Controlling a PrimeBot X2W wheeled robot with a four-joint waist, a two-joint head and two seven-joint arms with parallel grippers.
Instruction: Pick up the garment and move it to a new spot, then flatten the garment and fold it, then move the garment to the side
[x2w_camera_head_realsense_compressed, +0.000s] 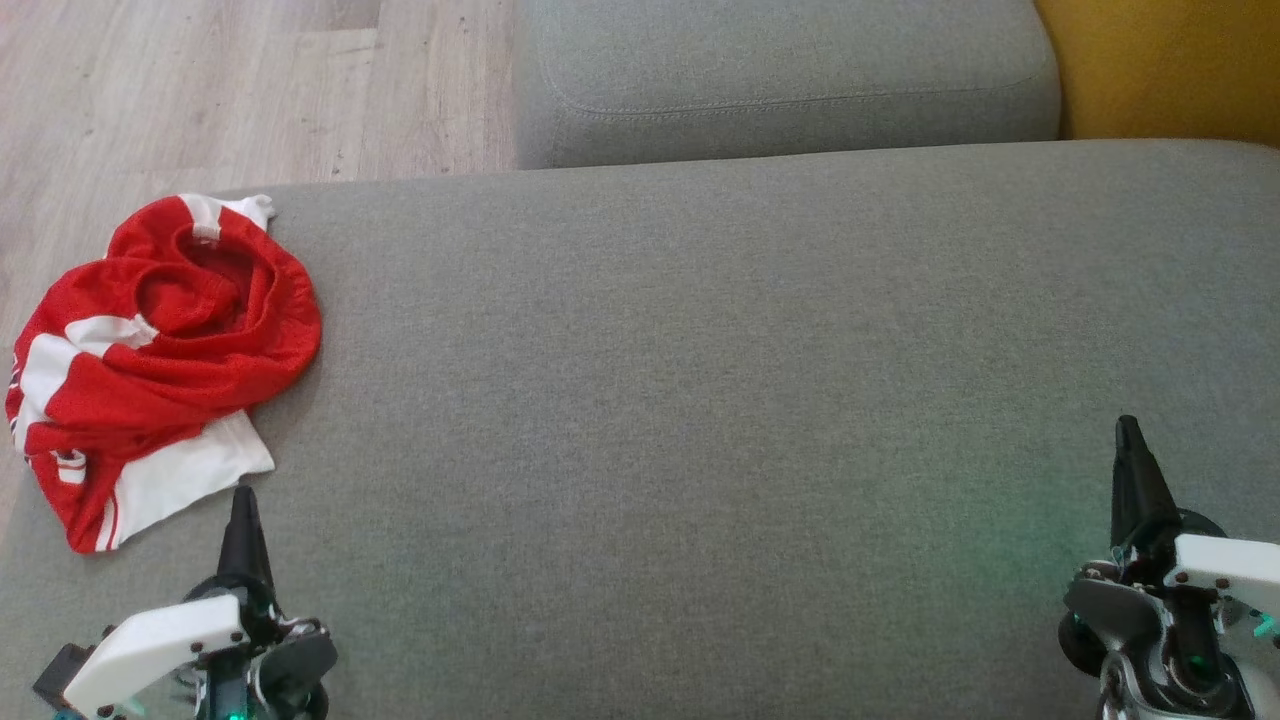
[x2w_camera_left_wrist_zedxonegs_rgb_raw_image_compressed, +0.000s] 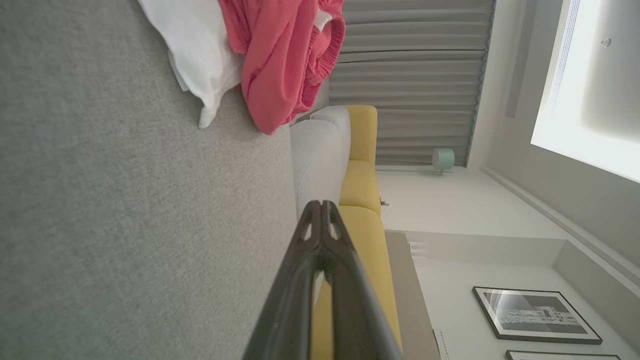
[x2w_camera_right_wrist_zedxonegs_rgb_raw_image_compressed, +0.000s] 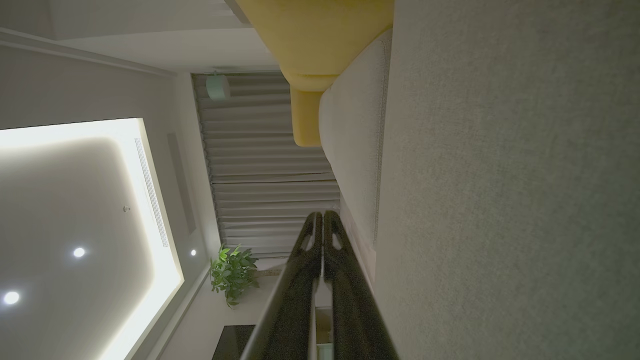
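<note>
At the seat's (x2w_camera_head_realsense_compressed: 700, 350) near-left corner the left hand (x2w_camera_head_realsense_compressed: 243, 498) is waiting with its two fingers pressed together, gripping nothing, tips pointing away across the grey fabric. At the seat's near-right corner the right hand (x2w_camera_head_realsense_compressed: 1130, 425) is sitting the same way: fingers closed flat on each other, carrying nothing.

Just past the left hand, the garment (x2w_camera_head_realsense_compressed: 170, 350) is lying in a crumpled red-and-white heap along the seat's left edge. Its nearest white flap is resting just ahead of the fingertips and a little to their left, apart from them. The heap's long axis is running near to far, roughly following that left edge. Its left side seems to be spilling over the edge, though the head view is cropping it there, so I cannot be sure.

Judging from this, the first pick-up is not yet begun. The left arm is clearly the nearer one, while the right hand is the seat's whole width away. The coming reach is turning on that offset: forward and slightly left, with the fingers needing to part first. The seat's middle is offering broad flat fabric for a new spot.

Beyond the seat's far edge a grey cushion (x2w_camera_head_realsense_compressed: 780, 80) is butting up, with a yellow cushion (x2w_camera_head_realsense_compressed: 1160, 70) at the far right and wood floor (x2w_camera_head_realsense_compressed: 200, 90) at the far left.
</note>
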